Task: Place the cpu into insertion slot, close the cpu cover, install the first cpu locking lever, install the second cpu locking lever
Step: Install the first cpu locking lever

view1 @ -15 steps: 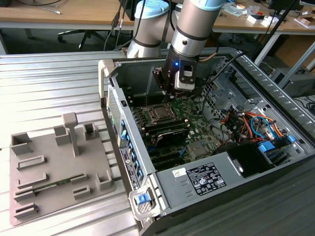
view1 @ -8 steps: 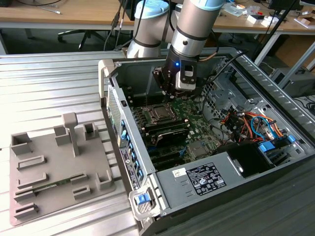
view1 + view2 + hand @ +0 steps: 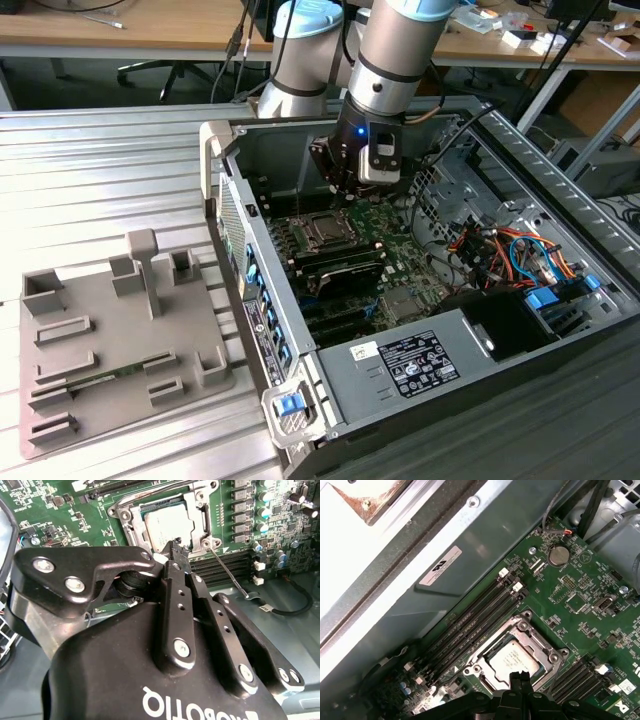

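1. Hanging inside the open computer case [image 3: 235,215], the gripper [image 3: 177,548] had its jaws pressed together, gripping nothing visible.
2. The cpu [image 3: 167,524] lay in its socket [image 3: 120,512], grey top showing through the cpu cover [image 3: 199,512], which lay flat around it.
3. The jaw tips hid the cpu's near edge in both wrist views; contact could not be judged.
4. A thin locking lever [image 3: 230,575] stuck out from the socket corner across the memory slots [image 3: 202,569].

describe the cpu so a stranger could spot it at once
Look inside the open computer case at the green motherboard. Beside the black memory slots sits the silver cpu cover; the cpu is the flat grey square in its open middle.
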Motion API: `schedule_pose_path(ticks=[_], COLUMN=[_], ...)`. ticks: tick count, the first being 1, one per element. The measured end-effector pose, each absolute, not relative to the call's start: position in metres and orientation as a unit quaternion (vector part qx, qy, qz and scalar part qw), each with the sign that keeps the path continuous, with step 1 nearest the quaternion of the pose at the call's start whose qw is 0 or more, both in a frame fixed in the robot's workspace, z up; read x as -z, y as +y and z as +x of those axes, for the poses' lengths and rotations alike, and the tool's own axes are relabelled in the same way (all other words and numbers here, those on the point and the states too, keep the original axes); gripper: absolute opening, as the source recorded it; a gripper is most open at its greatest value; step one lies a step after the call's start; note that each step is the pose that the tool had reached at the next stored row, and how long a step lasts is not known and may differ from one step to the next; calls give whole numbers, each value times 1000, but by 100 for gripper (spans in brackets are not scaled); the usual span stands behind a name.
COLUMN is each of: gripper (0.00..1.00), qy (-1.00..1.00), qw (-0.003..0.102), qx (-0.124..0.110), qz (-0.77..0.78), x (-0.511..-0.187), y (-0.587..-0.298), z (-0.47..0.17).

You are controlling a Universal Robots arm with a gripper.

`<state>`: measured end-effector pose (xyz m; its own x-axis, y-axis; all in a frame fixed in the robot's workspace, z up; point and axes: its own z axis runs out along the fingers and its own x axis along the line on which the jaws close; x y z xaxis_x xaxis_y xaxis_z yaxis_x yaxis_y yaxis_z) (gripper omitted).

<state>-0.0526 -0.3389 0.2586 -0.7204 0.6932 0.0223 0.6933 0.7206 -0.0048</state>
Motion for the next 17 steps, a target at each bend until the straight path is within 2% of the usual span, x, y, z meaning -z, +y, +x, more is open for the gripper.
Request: schedule_pose_path(ticks=[17], gripper=[11], qy=[-938], qw=[11], qx=[2], qz=[-346], x=[-259], y=[-339], z=[-53])
